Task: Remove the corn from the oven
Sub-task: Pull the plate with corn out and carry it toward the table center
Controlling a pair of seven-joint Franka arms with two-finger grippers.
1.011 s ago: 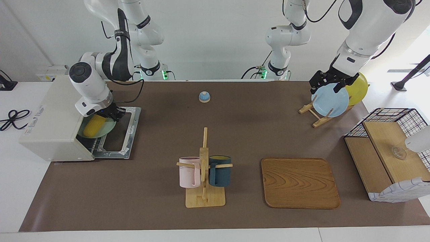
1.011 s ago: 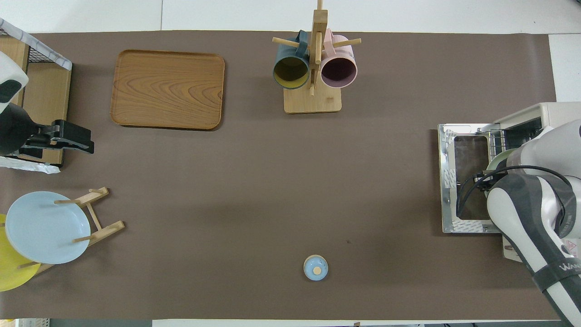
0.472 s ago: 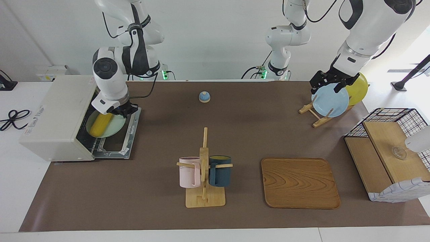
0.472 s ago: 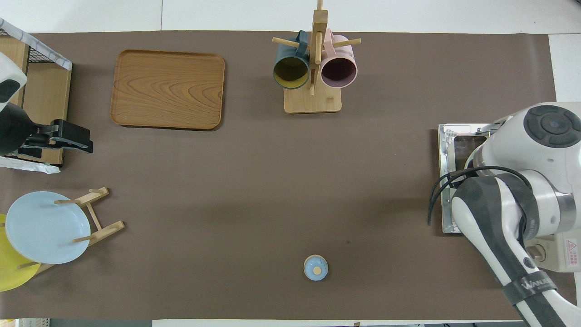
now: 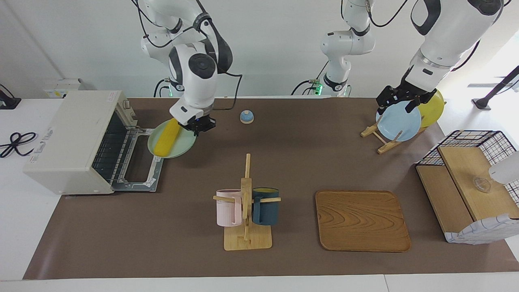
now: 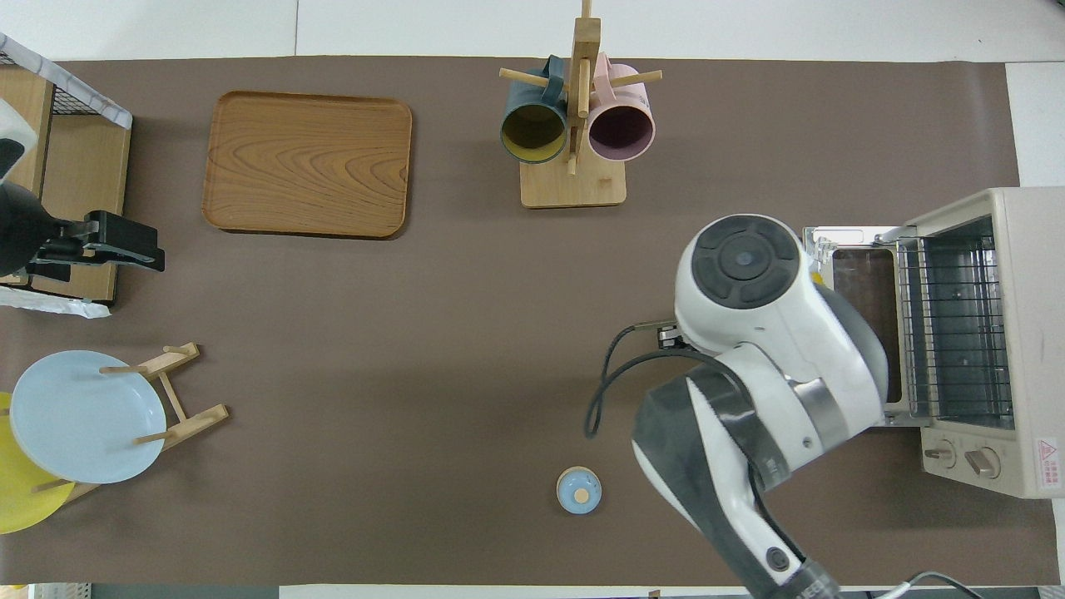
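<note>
Sitting at the right arm's end of the table, the oven (image 5: 77, 140) has its door (image 5: 140, 166) dropped flat and its rack bare. My right gripper (image 5: 198, 123) is up in the air over the table just beside that door, pinching the rim of a pale green plate (image 5: 180, 148). The corn (image 5: 167, 137) lies on that plate, out of the oven. My left gripper (image 5: 399, 101) waits high up, off to the side of the blue plate (image 5: 399, 121) in the wooden rack by the corner at the left arm's end. It is fully open.
</note>
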